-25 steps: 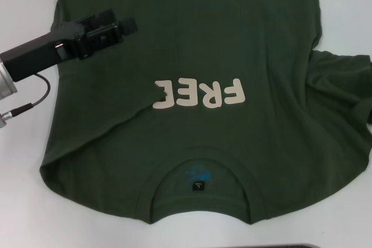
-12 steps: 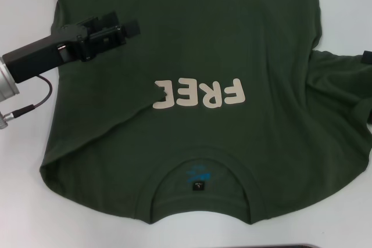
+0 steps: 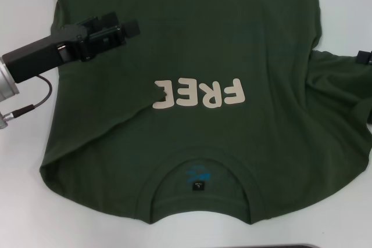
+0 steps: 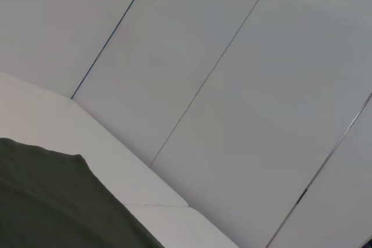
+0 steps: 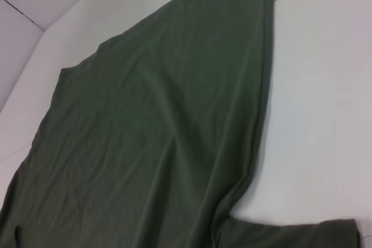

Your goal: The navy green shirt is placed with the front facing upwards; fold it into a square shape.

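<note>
The navy green shirt (image 3: 232, 39) lies spread on the white table, its cream letters "FREE" (image 3: 200, 94) facing up and the collar with a small black neck tag (image 3: 198, 186) nearest me. Its left side looks folded inward, with a diagonal crease running to the letters. My left gripper (image 3: 125, 27) hovers over the shirt's upper left part, open and holding nothing. Only a black bit of my right gripper (image 3: 365, 56) shows at the right edge, by the rumpled right sleeve (image 3: 343, 85). Green cloth also appears in the left wrist view (image 4: 52, 201) and the right wrist view (image 5: 145, 143).
White table (image 3: 23, 201) surrounds the shirt on the left and near sides. A black cable (image 3: 35, 100) loops from my left arm over the table. Pale wall panels (image 4: 232, 85) stand beyond the table's far edge.
My left gripper has shifted slightly right over the shirt, then held still. A black part of my right gripper has come into view at the right edge.
</note>
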Action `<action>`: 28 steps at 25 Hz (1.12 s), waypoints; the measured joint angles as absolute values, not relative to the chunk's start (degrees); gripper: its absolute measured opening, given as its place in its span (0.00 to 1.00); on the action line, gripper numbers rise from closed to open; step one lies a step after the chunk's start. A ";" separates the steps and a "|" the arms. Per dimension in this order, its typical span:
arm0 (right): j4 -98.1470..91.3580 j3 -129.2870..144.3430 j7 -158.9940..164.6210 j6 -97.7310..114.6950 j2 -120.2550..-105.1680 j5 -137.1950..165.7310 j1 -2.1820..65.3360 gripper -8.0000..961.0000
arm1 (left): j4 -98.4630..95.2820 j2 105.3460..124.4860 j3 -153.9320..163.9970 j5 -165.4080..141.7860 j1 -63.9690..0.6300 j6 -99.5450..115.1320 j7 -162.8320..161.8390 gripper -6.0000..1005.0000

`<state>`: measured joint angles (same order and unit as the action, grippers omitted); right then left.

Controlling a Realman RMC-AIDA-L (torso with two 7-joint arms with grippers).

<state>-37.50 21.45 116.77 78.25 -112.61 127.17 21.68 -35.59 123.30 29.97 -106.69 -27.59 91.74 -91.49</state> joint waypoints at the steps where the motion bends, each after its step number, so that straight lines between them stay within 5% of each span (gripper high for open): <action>1: -37.22 21.45 116.63 78.04 -112.65 127.17 21.73 0.91 | -35.60 123.30 29.97 -106.69 -27.60 91.72 -91.49 0.90; 11: -34.84 22.99 116.54 75.55 -112.29 127.17 22.17 0.68 | -35.66 123.34 29.78 -106.69 -27.29 91.58 -91.49 0.90; 25: -35.36 22.15 116.62 75.86 -112.09 126.80 21.46 0.02 | -35.59 123.31 29.87 -106.69 -27.28 91.13 -91.49 0.90; 28: -35.51 20.86 116.61 76.51 -111.82 126.67 21.23 0.02 | -35.59 123.31 29.88 -106.69 -27.36 91.07 -91.50 0.90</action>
